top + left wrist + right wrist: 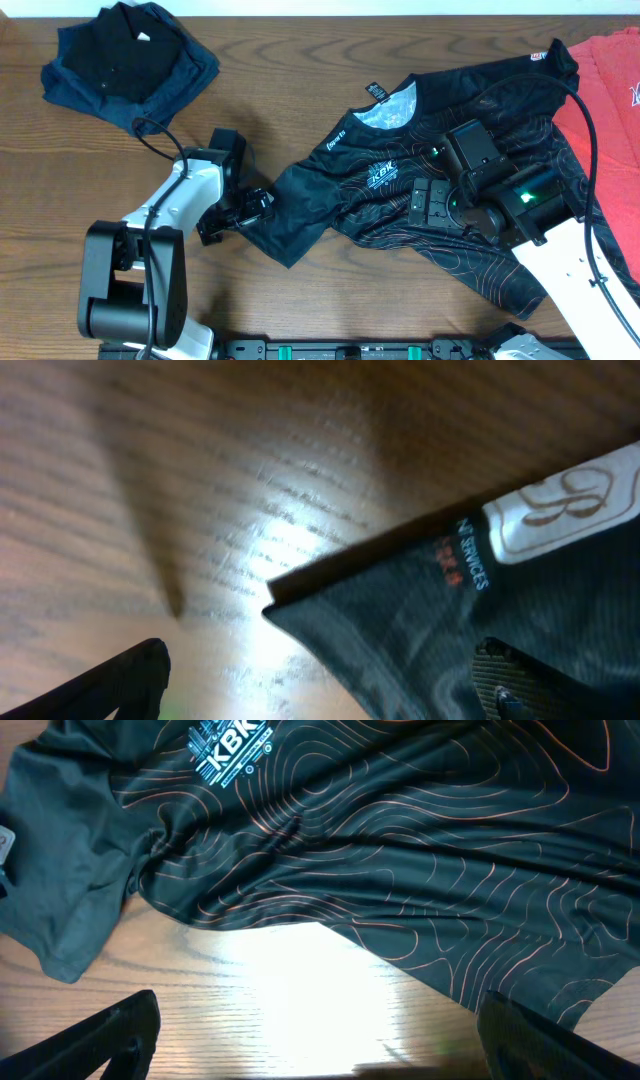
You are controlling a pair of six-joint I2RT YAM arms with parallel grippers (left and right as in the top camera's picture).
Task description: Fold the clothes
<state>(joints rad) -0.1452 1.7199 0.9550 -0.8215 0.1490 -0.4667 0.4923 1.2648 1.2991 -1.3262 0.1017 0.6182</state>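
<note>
The black jersey [450, 150] with thin orange contour lines lies spread and rumpled on the wooden table, collar [385, 105] toward the far side. My left gripper [250, 210] is low at the tip of its left sleeve. In the left wrist view the sleeve corner [420, 600] reaches between the open fingers [115, 680], and the right pad rests over the cloth. My right gripper [430, 203] hovers over the jersey's near side edge. In the right wrist view it [320, 1040] is open over bare wood, and the side edge lies just beyond.
A pile of dark navy and black garments [130, 60] sits at the far left corner. A coral-red T-shirt [610, 90] lies at the right edge, partly under the jersey's side. The near table edge [350, 345] runs along the bottom.
</note>
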